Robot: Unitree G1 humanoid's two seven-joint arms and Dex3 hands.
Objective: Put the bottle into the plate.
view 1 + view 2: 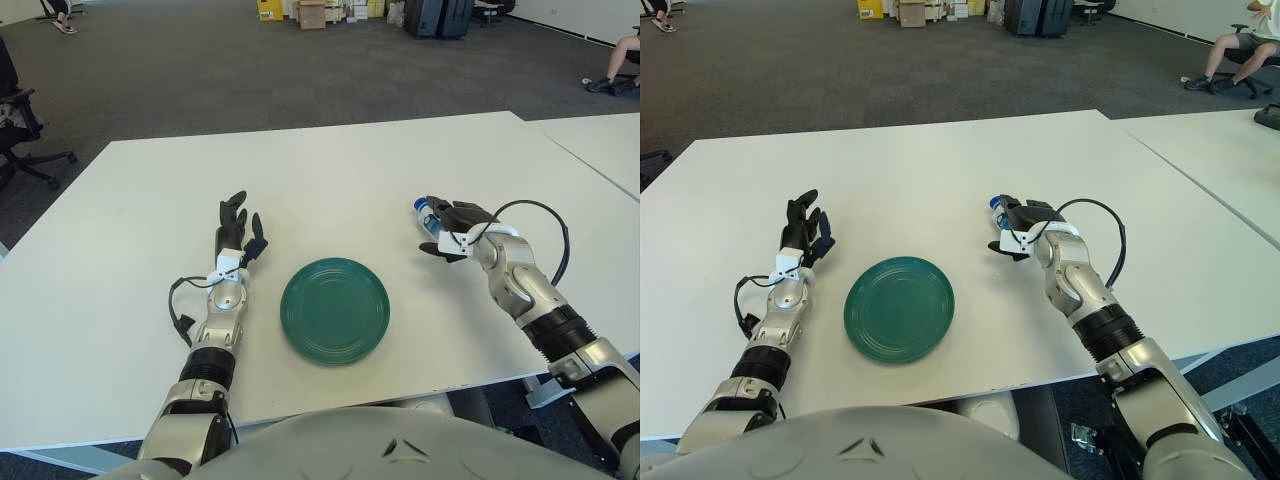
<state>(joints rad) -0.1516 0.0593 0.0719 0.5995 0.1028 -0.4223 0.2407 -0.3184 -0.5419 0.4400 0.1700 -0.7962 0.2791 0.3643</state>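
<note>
Got my right hand (452, 226) open at the bottle (427, 214) – it's off to the right of the green plate (334, 309), not over it yet. Left hand (236, 238) sits fingers-spread left of the plate (idle). Grasp, carry and drop still to do.

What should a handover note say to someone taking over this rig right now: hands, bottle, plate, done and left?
Right hand: fingers open at the small clear plastic bottle with a blue cap, to the right of the plate and farther back; whether it is lifted off the white table cannot be told.
Left hand: idle, fingers relaxed, holding nothing, left of the plate.
Round dark green plate: on the table near the front edge, between the two arms, nothing in it.
Done: right hand brought to the bottle.
Left: grasp the bottle, carry it over to the plate, set it down inside, release.
</note>
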